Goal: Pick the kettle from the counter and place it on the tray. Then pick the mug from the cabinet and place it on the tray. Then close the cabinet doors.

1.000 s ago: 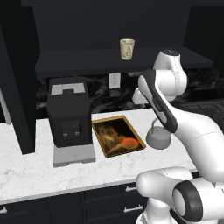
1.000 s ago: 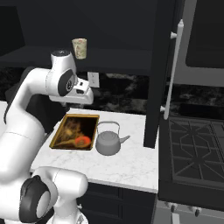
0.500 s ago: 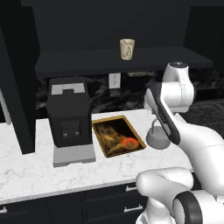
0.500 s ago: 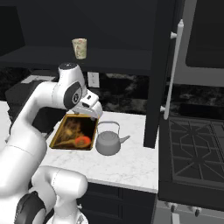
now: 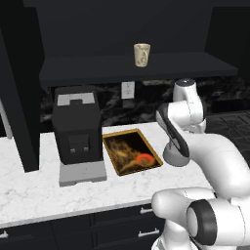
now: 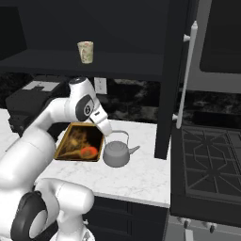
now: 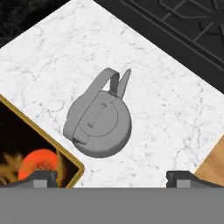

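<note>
Gripper (image 7: pixel 112 175) stands wide apart and holds nothing; its two dark fingertips (image 7: pixel 41 176) rise at the bottom of the hand view with bare marble between them. It hangs above the kettle (image 7: pixel 98 122), pointed down at it, apparently posed for a descent onto the arched handle, which runs across the lid from the spout side to the opposite side. By my judgement the jaws are spread to straddle that thin handle.

Kettle sits upright on the table (image 6: pixel 141 172), apart from the gripper and untouched. In the hand view it lies ahead of the fingertips and a little toward the left one, so the hand is not yet centred over it. Its spout (image 6: pixel 134 150) points toward the right end of the table, where the stove begins.

Tray (image 5: pixel 131 150) lies flat just beside the kettle, toward the middle of the table, with its near corner close to the kettle's body; a short carry should suffice. Mug (image 5: pixel 141 54) stands on the cabinet shelf (image 5: pixel 122 68) above, near the shelf's front edge. First step of the task not yet done.
</note>
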